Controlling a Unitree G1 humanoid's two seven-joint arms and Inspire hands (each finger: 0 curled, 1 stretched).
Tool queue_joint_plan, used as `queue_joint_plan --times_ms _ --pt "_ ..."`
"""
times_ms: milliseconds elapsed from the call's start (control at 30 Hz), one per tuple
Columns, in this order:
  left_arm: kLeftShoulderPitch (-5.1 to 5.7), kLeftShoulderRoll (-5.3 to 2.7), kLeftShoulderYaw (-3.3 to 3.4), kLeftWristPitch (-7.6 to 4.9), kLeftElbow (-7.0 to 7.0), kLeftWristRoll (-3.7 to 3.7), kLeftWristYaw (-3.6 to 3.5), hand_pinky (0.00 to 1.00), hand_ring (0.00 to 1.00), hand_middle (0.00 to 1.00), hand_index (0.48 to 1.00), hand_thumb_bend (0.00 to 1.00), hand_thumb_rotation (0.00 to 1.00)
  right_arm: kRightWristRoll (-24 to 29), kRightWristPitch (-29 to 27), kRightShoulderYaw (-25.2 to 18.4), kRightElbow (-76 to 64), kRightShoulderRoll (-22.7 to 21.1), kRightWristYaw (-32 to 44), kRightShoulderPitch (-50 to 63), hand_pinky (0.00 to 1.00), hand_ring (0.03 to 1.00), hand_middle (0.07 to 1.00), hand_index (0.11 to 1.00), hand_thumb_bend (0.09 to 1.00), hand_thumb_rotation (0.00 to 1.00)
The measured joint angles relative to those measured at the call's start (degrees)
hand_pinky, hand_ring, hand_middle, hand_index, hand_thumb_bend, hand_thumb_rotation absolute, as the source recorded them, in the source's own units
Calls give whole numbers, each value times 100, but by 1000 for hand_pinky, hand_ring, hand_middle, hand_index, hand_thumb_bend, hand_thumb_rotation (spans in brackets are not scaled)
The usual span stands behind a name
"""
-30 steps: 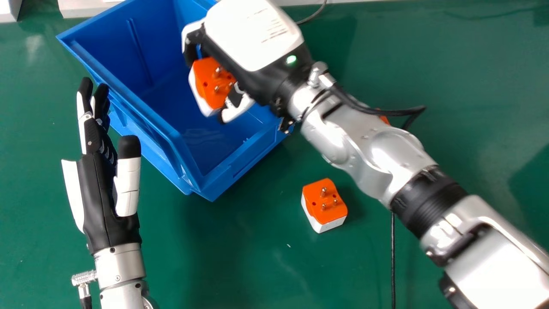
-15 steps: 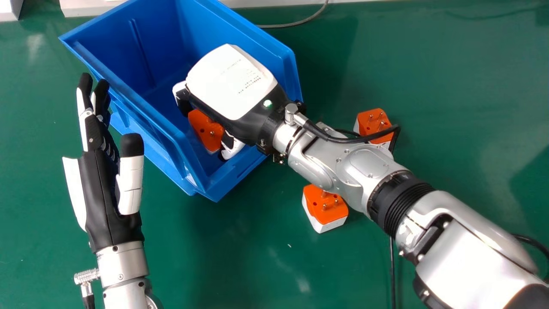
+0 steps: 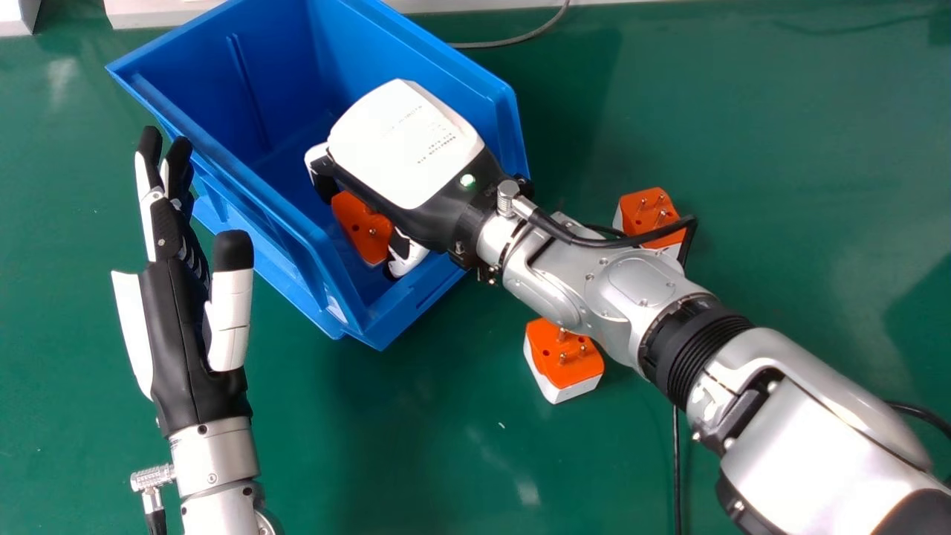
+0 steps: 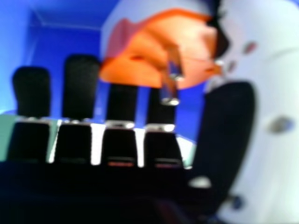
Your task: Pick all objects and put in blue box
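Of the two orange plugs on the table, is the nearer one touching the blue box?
Apart: the head view shows green table between the nearer plug and the blue box.

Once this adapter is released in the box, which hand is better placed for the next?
Probably the right. The right hand, with the held adapter, is at the blue box; the near adapter and far adapter are closer to it than to the left hand.
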Motion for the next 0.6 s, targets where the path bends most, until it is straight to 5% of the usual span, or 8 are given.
queue_joint_plan --times_ms 600 --pt "-2 1 -20 26 0 -4 1 988 967 955 975 978 953 -266 330 349 -226 -96 166 -25 370 393 504 525 514 0"
